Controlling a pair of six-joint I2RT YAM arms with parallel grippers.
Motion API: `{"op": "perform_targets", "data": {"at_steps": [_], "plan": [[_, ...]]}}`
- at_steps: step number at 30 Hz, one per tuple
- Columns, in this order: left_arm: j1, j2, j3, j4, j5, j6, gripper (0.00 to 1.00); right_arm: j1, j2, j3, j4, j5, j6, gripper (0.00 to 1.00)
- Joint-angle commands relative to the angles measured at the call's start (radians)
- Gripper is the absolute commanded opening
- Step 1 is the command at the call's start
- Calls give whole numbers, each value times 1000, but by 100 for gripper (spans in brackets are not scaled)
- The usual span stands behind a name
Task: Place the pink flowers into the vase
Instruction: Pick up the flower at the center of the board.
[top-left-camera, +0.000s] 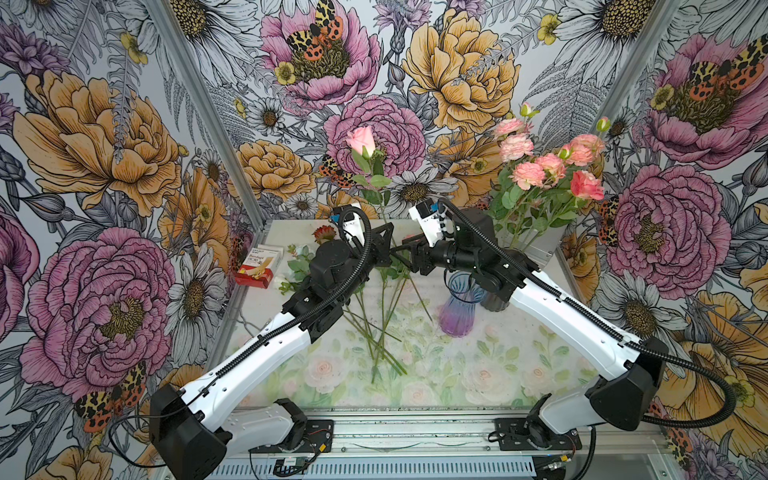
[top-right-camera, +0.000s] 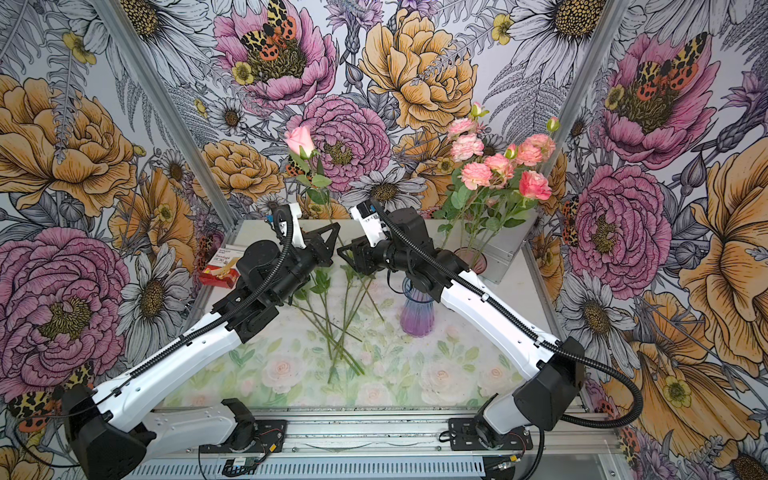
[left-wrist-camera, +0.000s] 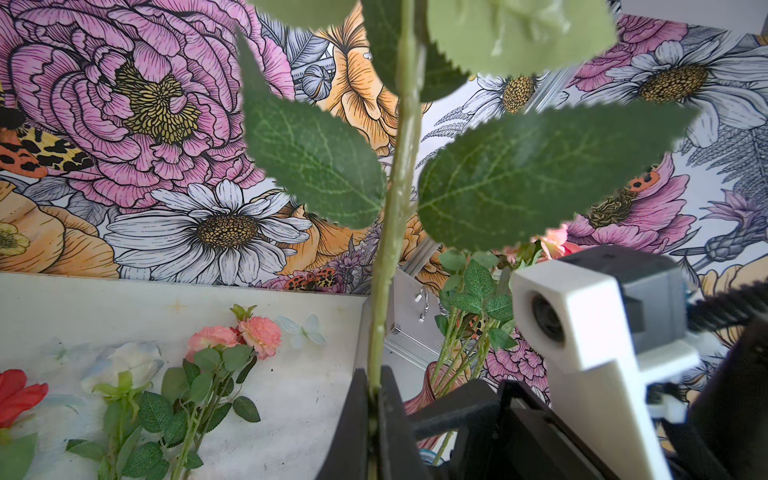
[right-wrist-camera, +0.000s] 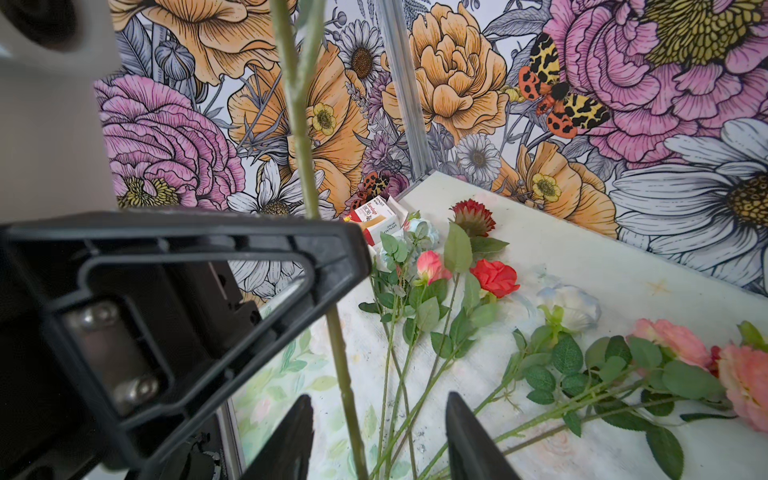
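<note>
Presently, the left gripper (left-wrist-camera: 376, 386) is clamped on the stem of a pink rose (top-left-camera: 360, 139), holding it upright with leaves and bloom high above the jaws, evidently to present the free stem below for a handover. The right gripper (right-wrist-camera: 378, 399) faces it with jaws parted and that lower stem running between them, apparently touching neither side, so it grips nothing. Beyond the left jaws stands the pink vase (top-right-camera: 469, 259) already holding pink flowers (top-right-camera: 498, 166); further pink sprays (right-wrist-camera: 673, 349) lie on the table (right-wrist-camera: 582, 257) beneath both jaws.
</note>
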Motion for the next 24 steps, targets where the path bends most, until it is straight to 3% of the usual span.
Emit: {"op": "perform_targets", "data": {"at_steps": [1, 4, 8, 9, 12, 13, 17, 24], "plan": [[-7, -3, -1, 29, 25, -8, 0, 9, 16, 44, 32, -5, 12, 44], [-6, -4, 1, 28, 29, -10, 0, 9, 22, 52, 33, 0, 15, 30], [-5, -3, -3, 26, 27, -4, 0, 10, 22, 53, 35, 8, 19, 0], [-4, -1, -5, 25, 27, -2, 4, 10, 22, 53, 34, 12, 19, 0], [1, -3, -13, 19, 27, -3, 43, 10, 17, 43, 33, 31, 15, 0], [4, -8, -17, 19, 27, -3, 51, 10, 14, 39, 33, 41, 12, 0], [23, -49, -24, -16, 8, 6, 61, -8, 1, 21, 33, 57, 12, 0], [114, -174, -62, -90, 10, 6, 95, -73, -57, -10, 29, 73, -11, 0]]}}
